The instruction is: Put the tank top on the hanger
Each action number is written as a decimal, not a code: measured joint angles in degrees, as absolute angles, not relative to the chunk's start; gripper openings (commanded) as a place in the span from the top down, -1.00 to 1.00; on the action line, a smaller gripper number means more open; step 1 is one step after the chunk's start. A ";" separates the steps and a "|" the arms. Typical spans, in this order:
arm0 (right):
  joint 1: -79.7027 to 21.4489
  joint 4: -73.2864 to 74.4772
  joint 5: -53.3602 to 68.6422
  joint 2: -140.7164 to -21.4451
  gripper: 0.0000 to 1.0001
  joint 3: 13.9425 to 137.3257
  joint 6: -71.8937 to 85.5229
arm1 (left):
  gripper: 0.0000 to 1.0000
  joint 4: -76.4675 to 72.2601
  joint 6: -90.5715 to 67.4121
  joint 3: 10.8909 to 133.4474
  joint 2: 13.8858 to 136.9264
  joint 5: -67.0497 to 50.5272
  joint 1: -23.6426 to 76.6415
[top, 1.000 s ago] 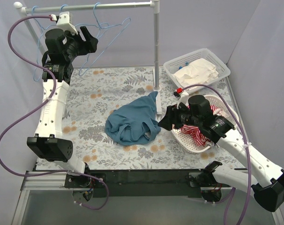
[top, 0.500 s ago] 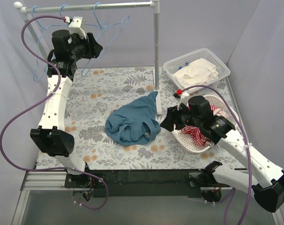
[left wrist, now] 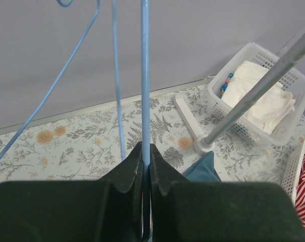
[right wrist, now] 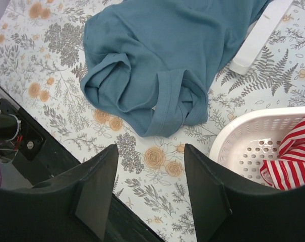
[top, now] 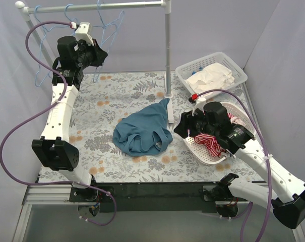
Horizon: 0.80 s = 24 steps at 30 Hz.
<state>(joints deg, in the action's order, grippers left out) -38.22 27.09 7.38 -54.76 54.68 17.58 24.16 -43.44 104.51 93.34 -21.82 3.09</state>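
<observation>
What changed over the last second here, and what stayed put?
The left end effector shifted slightly and is now shut on the hanger. The hanger, earlier swung out to the right, has come back under the rail. The tank top lies as before on the table, and the right end effector, open, barely moved beside it.

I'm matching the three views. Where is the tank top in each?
Top external: tank top, middle of the picture.
Left wrist: one corner, low, right of centre.
Right wrist: upper centre.
Shared landmark: the rack's white foot, beside it.
</observation>
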 measured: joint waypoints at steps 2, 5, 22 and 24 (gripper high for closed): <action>-38.22 26.98 6.55 -54.76 -0.26 55.20 17.56 | 1.00 23.44 -43.79 104.77 92.58 -22.09 3.09; -38.22 26.96 5.69 -54.78 -0.26 55.75 17.54 | 1.00 22.63 -44.49 105.89 91.70 -22.81 3.09; -38.28 27.03 4.89 -57.21 -0.15 56.84 17.15 | 1.00 20.21 -47.92 88.60 70.91 -26.52 3.49; -38.63 26.68 5.10 -57.43 -0.15 56.10 17.26 | 1.00 20.34 -49.01 83.48 67.00 -27.35 3.90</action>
<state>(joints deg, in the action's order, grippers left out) -38.63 26.68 5.10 -57.43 56.10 17.26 20.34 -49.01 83.48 67.00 -27.35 3.90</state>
